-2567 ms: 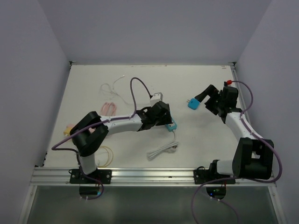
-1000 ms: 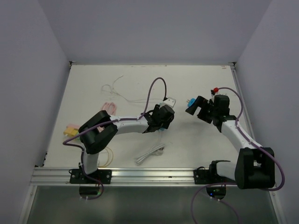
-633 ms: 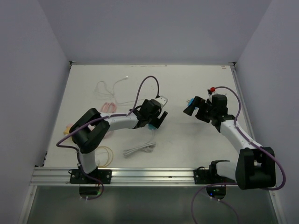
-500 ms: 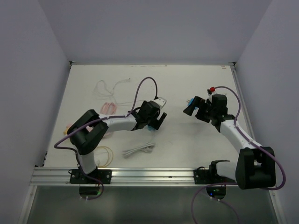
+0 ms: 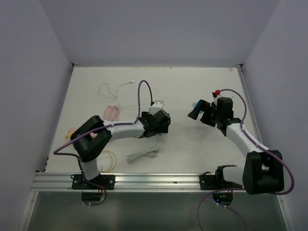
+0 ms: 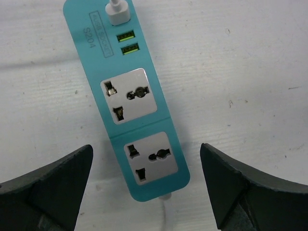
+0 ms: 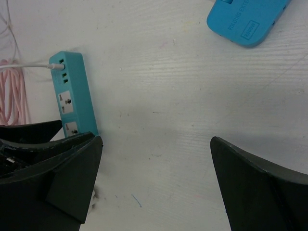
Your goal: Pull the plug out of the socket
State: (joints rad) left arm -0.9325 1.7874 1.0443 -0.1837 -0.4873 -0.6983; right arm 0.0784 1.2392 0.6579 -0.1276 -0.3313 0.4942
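A teal power strip (image 6: 137, 120) lies flat on the white table, with two empty sockets and two USB ports. A white USB plug (image 6: 118, 10) sits in its far end. My left gripper (image 6: 146, 149) is open and hangs over the strip's near end, one finger on each side, not touching it. In the top view my left gripper (image 5: 157, 123) hides the strip. My right gripper (image 7: 156, 139) is open and empty over bare table. A loose blue plug block (image 7: 248, 19) lies apart from the strip (image 7: 74, 94), just beyond my right gripper (image 5: 197, 111).
A bundled white power cord (image 5: 143, 154) lies in front of the left arm. A pink cable coil (image 5: 112, 111) and a thin white cable (image 5: 114, 89) lie at the back left. A yellow rubber band (image 5: 110, 159) lies near the left base.
The left gripper has dragged the strip and its cord bundle leftward, then let go and opened over it. The right gripper shifted slightly left and stays open.
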